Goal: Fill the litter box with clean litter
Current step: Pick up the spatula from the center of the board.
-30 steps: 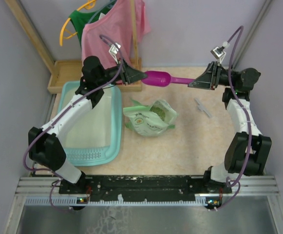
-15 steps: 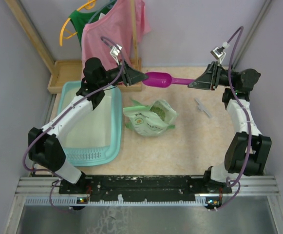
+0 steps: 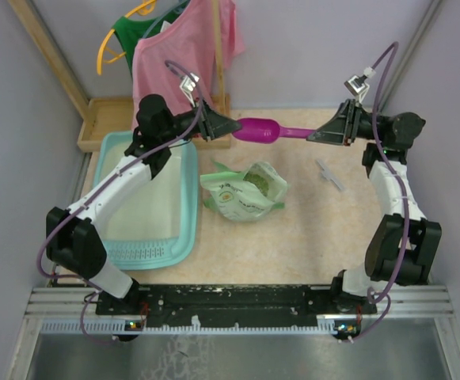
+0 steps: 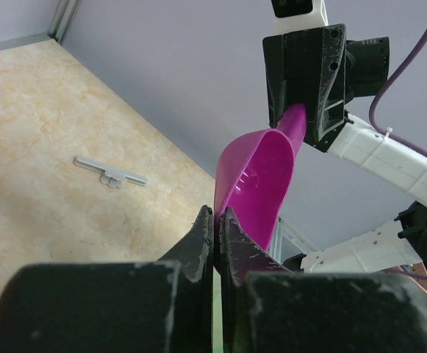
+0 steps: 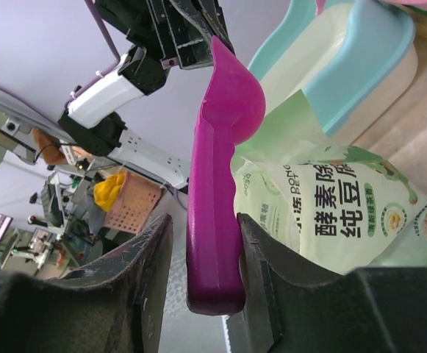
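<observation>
Over the table (image 3: 325, 229), left gripper (image 3: 231, 126) pinches the scoop (image 3: 258, 129) (right gripper (image 3: 313, 136) brackets it loosely)

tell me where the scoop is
Top view, far middle: the magenta scoop is held up behind the bag, bowl rim pinched by the left gripper, handle reaching into the right gripper.

Magenta scoop (image 3: 257, 128) aloft beyond the pale green bag (image 3: 241, 194)

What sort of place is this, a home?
Likely a robot test booth: robot arms bolted to a rail, plain panel walls, and props such as a litter box and hanging shirts.
</observation>
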